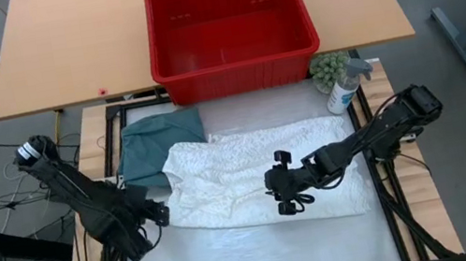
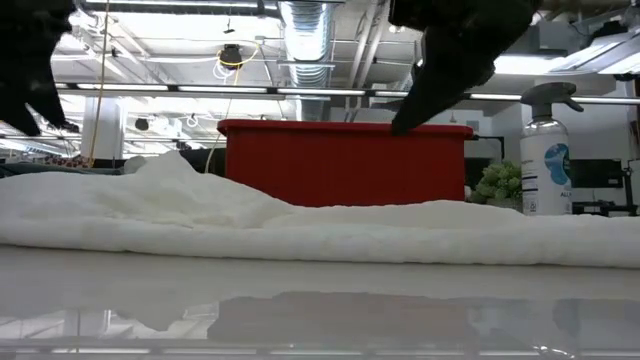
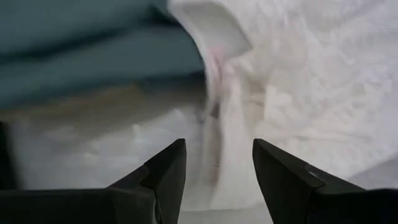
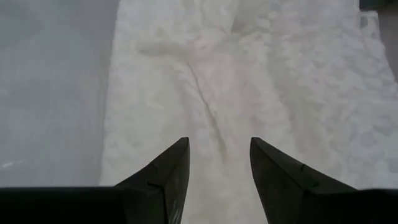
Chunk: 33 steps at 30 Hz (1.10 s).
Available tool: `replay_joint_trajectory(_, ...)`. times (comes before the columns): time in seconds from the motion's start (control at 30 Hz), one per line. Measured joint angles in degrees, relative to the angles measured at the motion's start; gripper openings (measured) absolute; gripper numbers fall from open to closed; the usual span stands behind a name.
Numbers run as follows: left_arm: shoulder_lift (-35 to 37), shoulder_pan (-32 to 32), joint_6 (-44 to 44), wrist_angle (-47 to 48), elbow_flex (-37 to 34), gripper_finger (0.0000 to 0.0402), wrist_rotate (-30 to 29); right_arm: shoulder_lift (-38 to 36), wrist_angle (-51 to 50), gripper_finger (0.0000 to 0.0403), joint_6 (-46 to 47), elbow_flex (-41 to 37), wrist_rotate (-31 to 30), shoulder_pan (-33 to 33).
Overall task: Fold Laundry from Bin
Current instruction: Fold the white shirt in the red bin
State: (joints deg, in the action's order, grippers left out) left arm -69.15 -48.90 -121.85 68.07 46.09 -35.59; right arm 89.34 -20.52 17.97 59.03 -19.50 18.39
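The white garment point(image 1: 260, 178) lies spread across the middle of the worktop point(image 1: 254, 255), lumpy and creased, with its long side running from the left edge toward the right edge. A dark teal-green garment point(image 1: 155, 144) sits folded at the far left corner, touching the white one and partly tucked under its far left end. The red bin point(image 1: 230, 27) stands beyond the far edge on a wooden table point(image 1: 58, 46); nothing shows inside it from above. A spray bottle point(image 1: 346, 85) and a small green plant point(image 1: 329, 67) stand at the far right corner.

The left end effector point(image 1: 156, 211) is at the white garment's near left end, close to the left edge of the worktop. Its fingers point(image 3: 165, 174) stand apart, above the white cloth with nothing between them.

The right end effector point(image 1: 282, 184) hovers over the middle of the white garment, toward its near edge. Its fingers point(image 4: 168, 171) are parted above the cloth and hold nothing.
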Motion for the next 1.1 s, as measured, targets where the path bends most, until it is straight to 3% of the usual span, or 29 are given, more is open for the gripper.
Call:
replay_joint_trajectory(0.23,2.84,0.02,6.25,-19.45,-9.89,0.0173,-0.94,0.05,0.10,0.0191,4.00,-2.86,0.06,-0.01)
replay_joint_trajectory(0.6,2.82,1.09,5.44,-21.12,-12.68,0.0167,-1.15,0.04,2.36,0.0191,4.07,-2.92,0.04,0.33)
replay_joint_trajectory(0.73,2.82,2.10,9.49,-25.50,-12.68,0.0124,-2.23,0.04,3.16,0.0191,4.07,-2.89,0.02,0.33)
replay_joint_trajectory(0.9,2.82,2.99,16.13,-34.28,-12.68,0.0021,-1.80,0.04,3.09,0.0191,4.07,-2.89,0.02,-0.18)
replay_joint_trajectory(1.1,2.82,2.77,15.29,-36.25,-11.79,0.0002,3.69,0.04,3.06,0.0191,4.07,-2.89,0.00,-0.24)
